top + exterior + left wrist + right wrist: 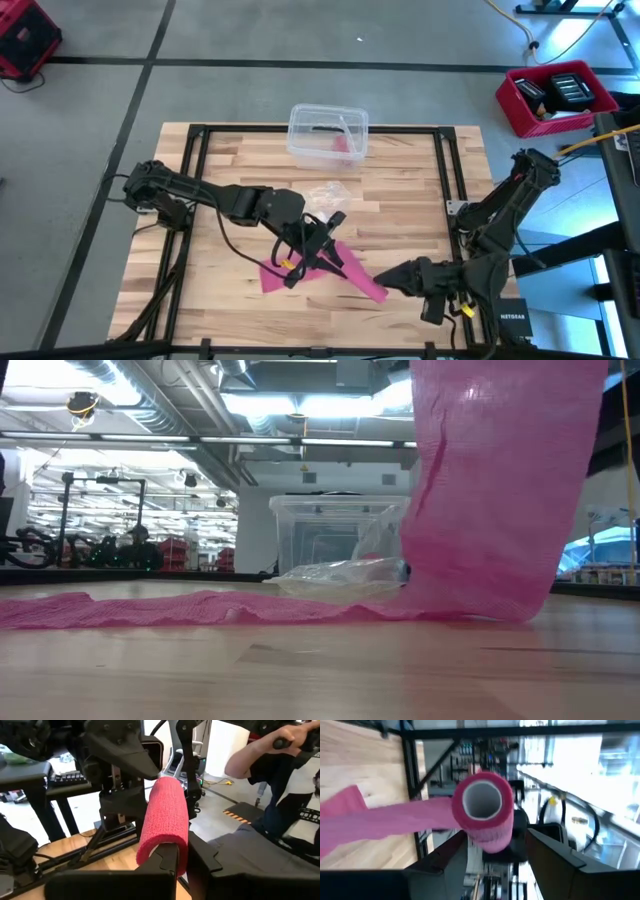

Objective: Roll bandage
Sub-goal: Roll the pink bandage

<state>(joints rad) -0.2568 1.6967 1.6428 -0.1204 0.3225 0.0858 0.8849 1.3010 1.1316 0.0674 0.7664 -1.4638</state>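
Note:
The bandage is partly wound into a pink hollow roll (162, 820) held above the table between my two grippers. Its loose strip (380, 820) hangs from the roll (482, 805) down to the table and lies flat along the wood (285, 275) (200, 608). My left gripper (322, 250) (182, 855) is shut on one end of the roll. My right gripper (385, 278) (496, 837) faces it from the table's right, with the roll's other end between its fingers. My left gripper holds the roll by its near end (182, 862). One finger (165, 867) seems to sit inside the hollow and the other outside, with the wall pinched between them. The fingers lie level, along the roll. The roll is lifted clear. My right gripper has the roll's open end (495, 845) between its two fingers. They come level from the table's right and lie along the roll. The hollow faces the wrist camera. The roll hides where the fingers meet its sides.
A clear plastic box (328, 132) (330, 535) stands at the table's far edge, and a small clear wrapper (328, 192) (340, 572) lies in front of it. A red crate (555, 95) sits on the floor at the far right. A person (260, 760) sits beyond the table.

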